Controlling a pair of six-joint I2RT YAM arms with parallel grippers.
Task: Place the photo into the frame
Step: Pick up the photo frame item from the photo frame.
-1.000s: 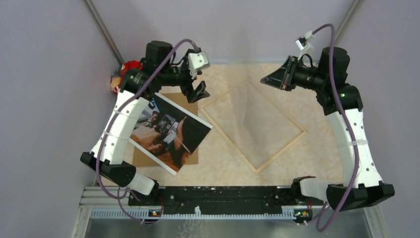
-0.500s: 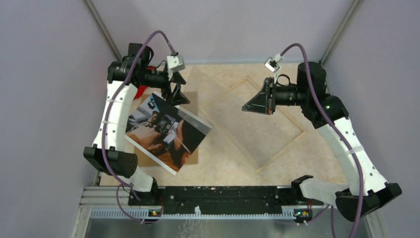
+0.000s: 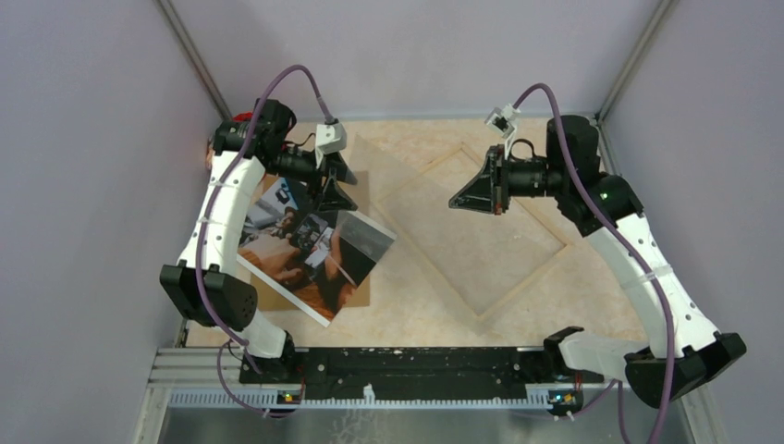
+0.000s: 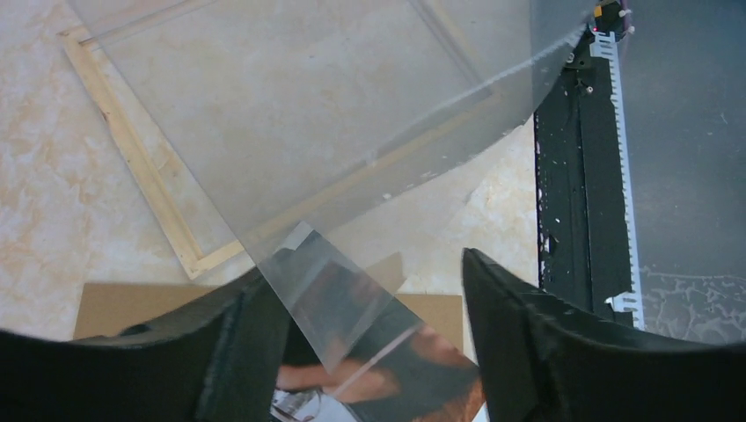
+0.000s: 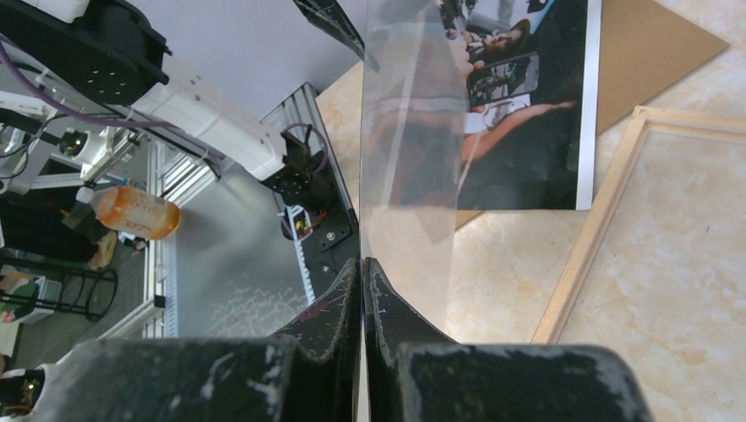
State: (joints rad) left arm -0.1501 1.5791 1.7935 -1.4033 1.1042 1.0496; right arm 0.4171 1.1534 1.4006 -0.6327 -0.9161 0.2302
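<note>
The photo (image 3: 310, 254), a dark print with a thin white border, lies face up on a brown backing board (image 3: 356, 291) at the left; it also shows in the right wrist view (image 5: 528, 132). The frame (image 3: 430, 262) lies flat on the table at centre right, its light wood rear upward. My right gripper (image 3: 455, 201) is shut on the edge of a clear sheet (image 3: 398, 199), held up off the table and reaching left over the photo. My left gripper (image 3: 337, 191) is open, and the sheet's corner (image 4: 334, 334) hangs between its fingers without visibly touching them.
A black rail (image 3: 416, 365) runs along the table's near edge between the arm bases. A red object (image 3: 242, 117) peeks out behind the left arm at the far left. Purple walls close in the table on three sides.
The right gripper has carried the clear sheet leftward and nearer. The left gripper has drawn back to the left, to the sheet's corner, and its jaws have narrowed a little.
</note>
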